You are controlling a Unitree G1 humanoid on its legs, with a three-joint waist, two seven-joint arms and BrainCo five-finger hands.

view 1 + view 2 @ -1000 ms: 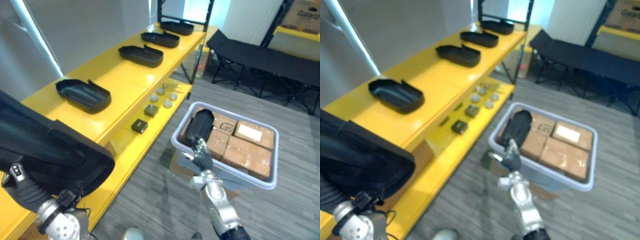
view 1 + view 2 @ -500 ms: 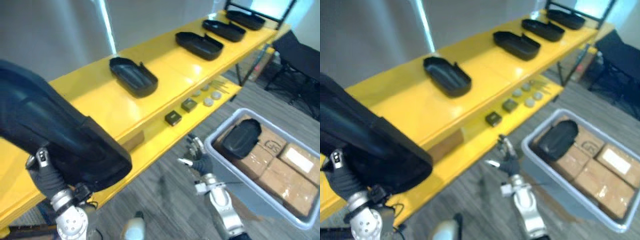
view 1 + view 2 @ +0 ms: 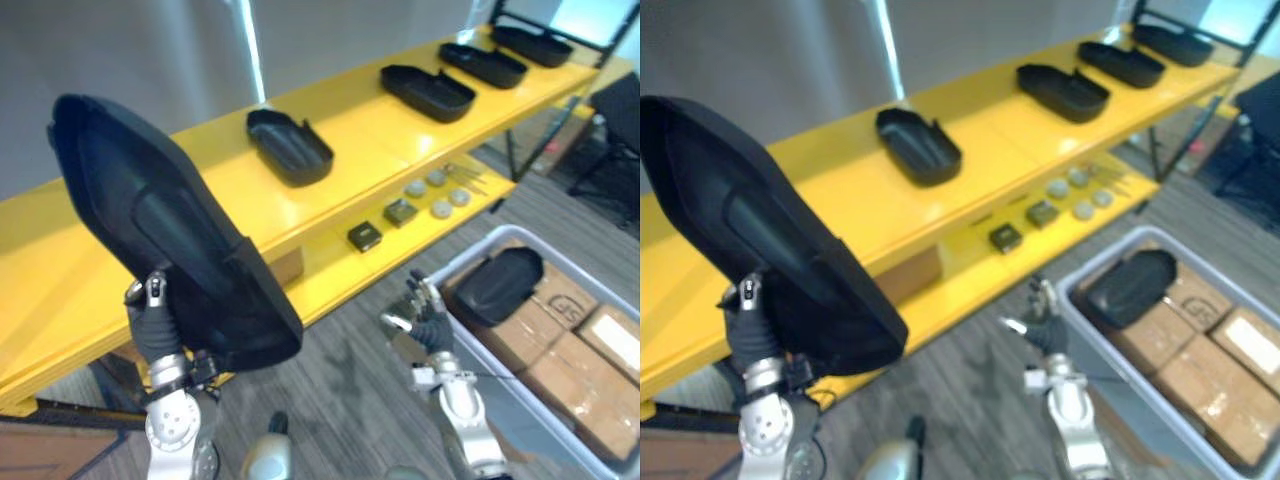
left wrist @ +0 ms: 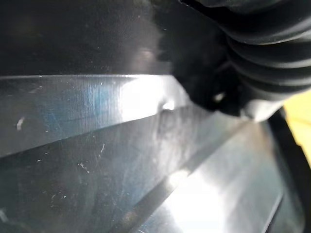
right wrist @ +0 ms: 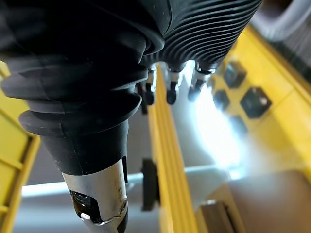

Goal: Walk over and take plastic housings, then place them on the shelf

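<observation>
Left hand [image 3: 155, 330], thumb and fingers gripping the large black plastic housing [image 3: 160, 225], lifts it upright, apparently for setting on the yellow shelf [image 3: 365, 125].

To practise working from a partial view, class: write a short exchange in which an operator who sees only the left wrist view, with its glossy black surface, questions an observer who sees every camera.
Operator: What is this black surface in front of me?
Observer: A big black housing. The left hand grips it by its side edge and holds it upright by the near end of the yellow shelf.
Operator: Is the other hand carrying anything?
Observer: No. The right hand hangs open and empty beside a grey bin, where a smaller housing lies on cardboard boxes.
</observation>
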